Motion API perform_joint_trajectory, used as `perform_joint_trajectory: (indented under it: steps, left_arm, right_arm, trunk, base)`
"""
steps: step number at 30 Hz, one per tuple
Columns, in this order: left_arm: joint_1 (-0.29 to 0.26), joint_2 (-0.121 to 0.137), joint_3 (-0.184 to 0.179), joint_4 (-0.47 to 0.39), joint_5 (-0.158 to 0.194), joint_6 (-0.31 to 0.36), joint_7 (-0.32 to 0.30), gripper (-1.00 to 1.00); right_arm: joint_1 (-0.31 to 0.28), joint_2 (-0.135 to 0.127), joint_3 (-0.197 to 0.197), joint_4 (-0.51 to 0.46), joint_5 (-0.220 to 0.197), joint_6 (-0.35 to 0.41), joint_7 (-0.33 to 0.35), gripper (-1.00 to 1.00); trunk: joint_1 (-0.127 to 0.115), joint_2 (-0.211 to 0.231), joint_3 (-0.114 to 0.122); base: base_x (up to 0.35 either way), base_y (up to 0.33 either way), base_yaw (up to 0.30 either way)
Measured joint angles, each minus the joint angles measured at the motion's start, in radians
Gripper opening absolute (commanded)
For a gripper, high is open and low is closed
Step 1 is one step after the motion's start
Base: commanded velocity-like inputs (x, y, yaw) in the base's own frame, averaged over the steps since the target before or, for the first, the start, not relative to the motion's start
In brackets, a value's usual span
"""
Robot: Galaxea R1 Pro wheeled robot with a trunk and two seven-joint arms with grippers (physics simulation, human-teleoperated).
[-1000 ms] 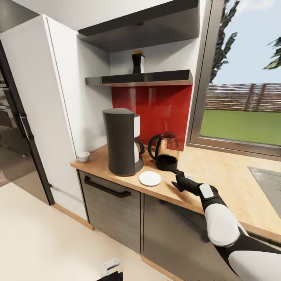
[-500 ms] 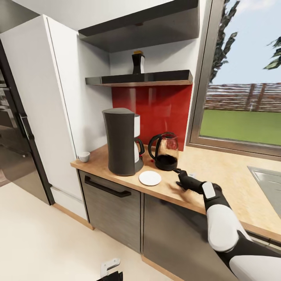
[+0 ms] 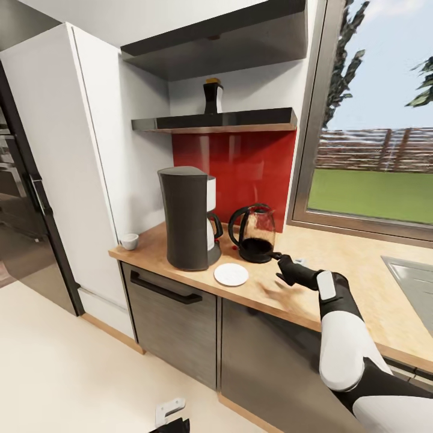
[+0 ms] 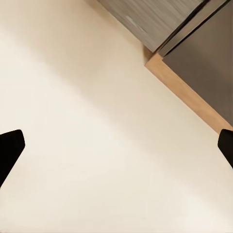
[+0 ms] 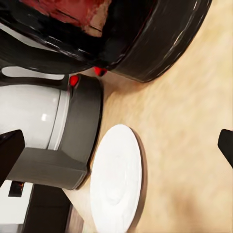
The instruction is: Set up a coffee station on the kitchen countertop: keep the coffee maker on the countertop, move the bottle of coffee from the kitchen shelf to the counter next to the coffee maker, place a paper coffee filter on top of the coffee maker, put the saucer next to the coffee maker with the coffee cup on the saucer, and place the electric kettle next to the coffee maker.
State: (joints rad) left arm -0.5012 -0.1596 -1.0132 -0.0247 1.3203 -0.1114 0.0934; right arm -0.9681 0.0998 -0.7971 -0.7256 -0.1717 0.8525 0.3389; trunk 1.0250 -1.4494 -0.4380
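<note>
The tall dark coffee maker (image 3: 187, 219) stands on the light wood kitchen countertop (image 3: 337, 270). To its right is the glass electric kettle (image 3: 255, 234), and the white saucer (image 3: 231, 275) lies in front of both. The coffee cup (image 3: 128, 242) sits at the counter's left end. The dark bottle of coffee (image 3: 211, 96) stands on the kitchen shelf (image 3: 240, 120). My right gripper (image 3: 281, 260) hovers open just right of the kettle's base; its wrist view shows the kettle (image 5: 145, 39), the saucer (image 5: 116, 179) and the coffee maker (image 5: 73, 145). My left gripper (image 4: 118, 148) hangs open over the floor. The paper coffee filter is out of view.
A white tall cabinet (image 3: 90, 150) and a dark fridge (image 3: 24, 228) stand to the left. A second black board (image 3: 228, 42) hangs above the shelf. A window (image 3: 373, 120) fills the right, with a sink (image 3: 415, 282) below it. Dark cabinet fronts (image 3: 174, 319) sit under the counter.
My right gripper has shifted only slightly, staying just beside the kettle's base. Everything else stays where it was.
</note>
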Motion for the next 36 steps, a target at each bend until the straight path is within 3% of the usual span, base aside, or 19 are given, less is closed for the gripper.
perform_joint_trajectory:
  steps: [3, 6, 10, 11, 14, 18, 20, 24, 29, 32, 35, 36]
  left_arm:
    - [0.0, 0.0, 0.0, 0.0, 0.0, 0.0, 0.0, 1.0]
    - [0.0, 0.0, 0.0, 0.0, -0.001, 0.0, -0.002, 1.0]
    - [0.0, 0.0, 0.0, 0.0, -0.001, 0.0, -0.002, 1.0]
    - [0.0, 0.0, 0.0, 0.0, -0.001, 0.0, -0.002, 1.0]
    - [0.0, 0.0, 0.0, 0.0, -0.001, 0.0, -0.003, 1.0]
    - [0.0, 0.0, 0.0, 0.0, -0.001, 0.0, -0.003, 1.0]
    - [0.0, 0.0, 0.0, 0.0, -0.001, 0.0, -0.003, 1.0]
    - [0.0, 0.0, 0.0, 0.0, -0.001, 0.0, -0.003, 1.0]
    - [0.0, 0.0, 0.0, -0.001, -0.001, 0.0, -0.003, 1.0]
    - [0.0, 0.0, 0.0, 0.0, -0.001, 0.0, -0.003, 1.0]
    - [0.0, 0.0, 0.0, 0.0, -0.001, 0.0, -0.003, 1.0]
    - [0.0, 0.0, 0.0, -0.001, -0.001, 0.0, -0.003, 1.0]
  right_arm:
    - [0.0, 0.0, 0.011, -0.001, 0.0, 0.003, 0.001, 1.0]
    - [0.0, -0.002, 0.102, -0.003, -0.001, 0.005, 0.002, 1.0]
    - [0.0, 0.001, 0.194, -0.044, -0.001, 0.006, 0.015, 1.0]
    - [0.0, 0.001, 0.236, -0.058, -0.003, 0.006, 0.022, 1.0]
    - [0.0, -0.002, 0.303, -0.076, -0.001, 0.007, 0.042, 1.0]
    - [0.0, -0.005, 0.347, -0.133, 0.0, 0.013, 0.051, 1.0]
    - [0.0, -0.007, 0.391, -0.181, -0.001, 0.056, 0.053, 1.0]
    - [0.001, -0.01, 0.415, -0.233, 0.002, 0.11, 0.065, 1.0]
    - [0.015, -0.04, 0.539, -0.254, 0.004, 0.18, 0.072, 1.0]
    - [0.054, -0.064, 0.65, -0.313, 0.004, 0.189, 0.073, 1.0]
    - [0.083, -0.075, 0.671, -0.369, 0.005, 0.189, 0.073, 1.0]
    - [0.091, -0.09, 0.674, -0.378, 0.007, 0.189, 0.074, 1.0]
  trunk:
    - [0.0, 0.0, 0.0]
    - [0.0, 0.0, 0.0]
    - [0.0, 0.0, 0.0]
    - [0.0, 0.0, 0.0]
    - [0.0, 0.0, 0.0]
    - [0.0, 0.0, 0.0]
    - [0.0, 0.0, 0.0]
    - [0.0, 0.0, 0.0]
    - [0.0, 0.0, 0.0]
    - [0.0, 0.0, 0.0]
    - [0.0, 0.0, 0.0]
    - [0.0, 0.0, 0.0]
  base:
    - [0.0, 0.0, 0.0]
    - [0.0, 0.0, 0.0]
    - [0.0, 0.0, 0.0]
    - [0.0, 0.0, 0.0]
    - [0.0, 0.0, 0.0]
    - [0.0, 0.0, 0.0]
    - [0.0, 0.0, 0.0]
    - [0.0, 0.0, 0.0]
    - [0.0, 0.0, 0.0]
    - [0.0, 0.0, 0.0]
    - [0.0, 0.0, 0.0]
    - [0.0, 0.0, 0.0]
